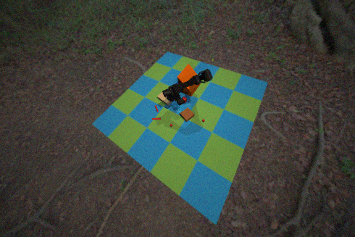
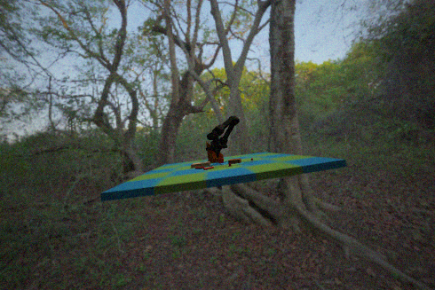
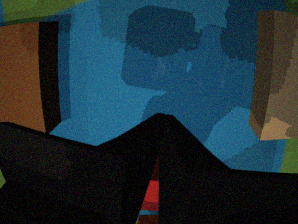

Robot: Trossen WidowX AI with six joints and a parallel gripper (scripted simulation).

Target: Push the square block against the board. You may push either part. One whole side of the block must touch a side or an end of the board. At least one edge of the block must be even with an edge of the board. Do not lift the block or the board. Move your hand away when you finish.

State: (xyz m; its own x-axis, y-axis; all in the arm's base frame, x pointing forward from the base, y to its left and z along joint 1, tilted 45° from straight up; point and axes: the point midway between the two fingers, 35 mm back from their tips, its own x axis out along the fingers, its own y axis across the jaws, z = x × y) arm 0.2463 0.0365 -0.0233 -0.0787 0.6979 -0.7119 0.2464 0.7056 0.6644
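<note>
Largest is the blue-and-green checkered platform [image 1: 186, 180] [image 2: 231, 178], under everything we handle. On it stands our black WidowX arm [image 1: 188, 82] [image 2: 227, 129], by its orange base [image 1: 186, 73] [image 2: 215, 155]. We take the tan slab [image 1: 164, 98] [image 2: 200, 165] [image 3: 284, 75] for the board; our arm partly covers it from above, so we cannot settle its long axis. The flat brown square block [image 1: 187, 114] [image 2: 234, 161] [image 3: 19, 75] lies apart from it, with blue surface between them.

What matters is that our parallel-jaw gripper [image 1: 180, 102] [image 2: 224, 145] [image 3: 164, 121] hangs over that gap: in the wrist view the block is to its left, the board to its right. The fingers are pressed together on nothing. From here, lowering and going straight left would drive the block farther off, so we judge we should round to its outer side before pushing toward the board, or take the board's outer side instead. Smallest are the tiny red cubes [image 1: 156, 118] [image 2: 208, 168], near the block.
</note>
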